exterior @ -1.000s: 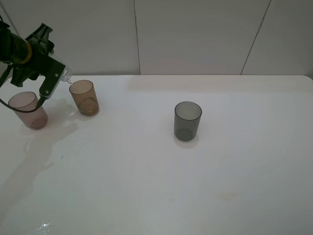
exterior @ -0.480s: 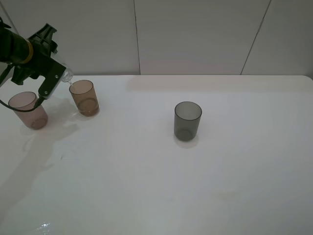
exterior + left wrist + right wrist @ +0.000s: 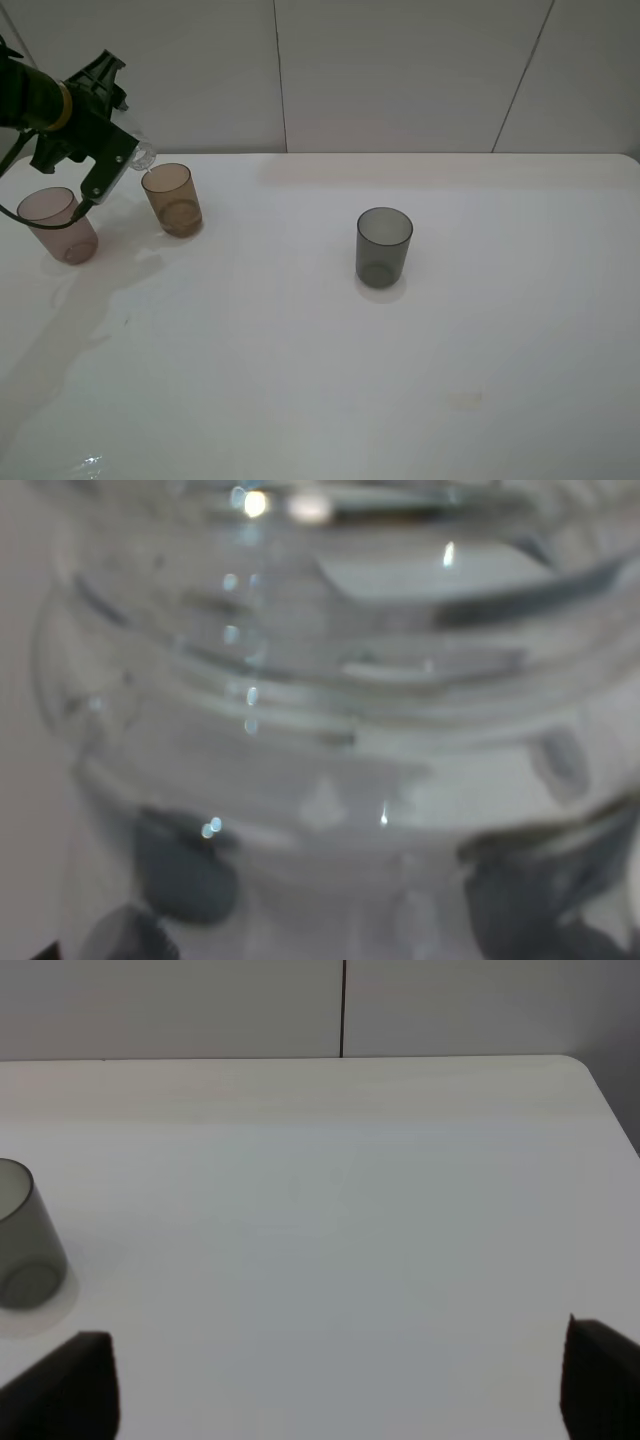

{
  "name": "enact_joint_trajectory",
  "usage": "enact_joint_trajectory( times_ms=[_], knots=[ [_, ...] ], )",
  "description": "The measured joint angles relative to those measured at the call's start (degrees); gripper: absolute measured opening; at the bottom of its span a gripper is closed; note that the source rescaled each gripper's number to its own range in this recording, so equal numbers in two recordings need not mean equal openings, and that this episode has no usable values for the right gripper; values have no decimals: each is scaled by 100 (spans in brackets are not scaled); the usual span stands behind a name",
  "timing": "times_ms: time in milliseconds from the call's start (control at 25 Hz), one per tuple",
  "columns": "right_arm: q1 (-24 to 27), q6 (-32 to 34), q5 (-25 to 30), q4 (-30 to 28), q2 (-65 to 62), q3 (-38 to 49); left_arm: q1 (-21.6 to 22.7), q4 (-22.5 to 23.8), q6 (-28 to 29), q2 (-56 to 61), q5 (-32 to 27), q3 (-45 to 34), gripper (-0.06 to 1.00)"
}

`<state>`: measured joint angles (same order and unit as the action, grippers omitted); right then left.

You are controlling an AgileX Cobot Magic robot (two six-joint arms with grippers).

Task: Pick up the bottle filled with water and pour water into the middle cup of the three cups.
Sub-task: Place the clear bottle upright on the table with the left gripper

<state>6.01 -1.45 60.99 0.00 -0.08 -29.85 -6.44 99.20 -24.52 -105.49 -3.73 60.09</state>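
At the far left of the exterior high view my left gripper (image 3: pixel 108 160) is shut on the clear bottle (image 3: pixel 143 155). The bottle is tipped over, its open neck pointing at the rim of the amber middle cup (image 3: pixel 172 198) and just above it. The bottle (image 3: pixel 320 720) fills the left wrist view, blurred. A pinkish-brown cup (image 3: pixel 60 225) stands below the gripper, and a smoky grey cup (image 3: pixel 384 247) stands near the table's middle. My right gripper (image 3: pixel 330 1385) is open over bare table, with the grey cup (image 3: pixel 25 1240) off to its side.
The white table (image 3: pixel 420 380) runs to a tiled wall at the back. A glossy, wet-looking patch (image 3: pixel 90 300) lies in front of the pinkish-brown cup. The table's far right corner (image 3: pixel 580 1065) shows in the right wrist view.
My left gripper has shifted slightly right with the bottle, its neck a little above the amber cup's rim. The cups have not moved.
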Motion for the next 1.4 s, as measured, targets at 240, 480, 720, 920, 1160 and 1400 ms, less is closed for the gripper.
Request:
enact_joint_trajectory(
  times_ms=[240, 480, 720, 920, 1160, 1400],
  knots=[
    [0, 0, 0, 0, 0, 0, 0, 20, -142, 0, 17, 59, 1],
    [0, 0, 0, 0, 0, 0, 0, 22, -161, 0, 17, 220, 1],
    [0, 0, 0, 0, 0, 0, -24, 22, -447, 0, 11, 220, 1],
    [0, 0, 0, 0, 0, 0, -51, 22, -601, 0, 16, 220, 1],
    [0, 0, 0, 0, 0, 0, -69, 22, -732, 0, 16, 220, 1],
    [0, 0, 0, 0, 0, 0, -69, 22, -764, 0, 16, 220, 1]
  ],
)
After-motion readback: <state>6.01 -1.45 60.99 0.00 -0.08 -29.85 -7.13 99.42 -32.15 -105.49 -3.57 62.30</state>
